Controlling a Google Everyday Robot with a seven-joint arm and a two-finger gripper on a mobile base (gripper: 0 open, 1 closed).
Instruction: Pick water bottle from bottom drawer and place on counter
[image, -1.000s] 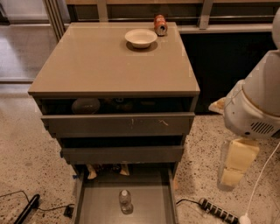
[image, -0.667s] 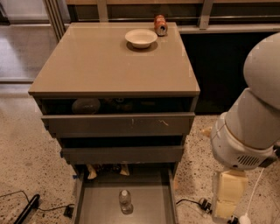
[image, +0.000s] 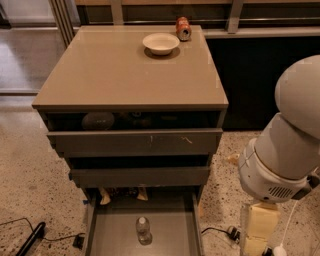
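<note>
The water bottle (image: 144, 230), small and clear with a white cap, lies on the flat grey floor of the open bottom drawer (image: 112, 235), near the middle. The counter (image: 125, 70) is the glossy beige top of the cabinet. My white arm (image: 285, 150) fills the right side, beside the cabinet. Its beige gripper (image: 261, 225) runs down out of the picture at the bottom right. The gripper is partly below the picture's edge.
A white bowl (image: 161, 43) and an orange soda can (image: 183, 28) stand at the counter's far edge. The two upper drawers (image: 135, 142) are slightly open. Cables and a plug (image: 231, 232) lie on the speckled floor on the right, and a black cable (image: 30, 239) on the left.
My arm has come lower and closer in view on the right, and its beige gripper has sunk towards the bottom edge. The bottle and drawers have not moved.
</note>
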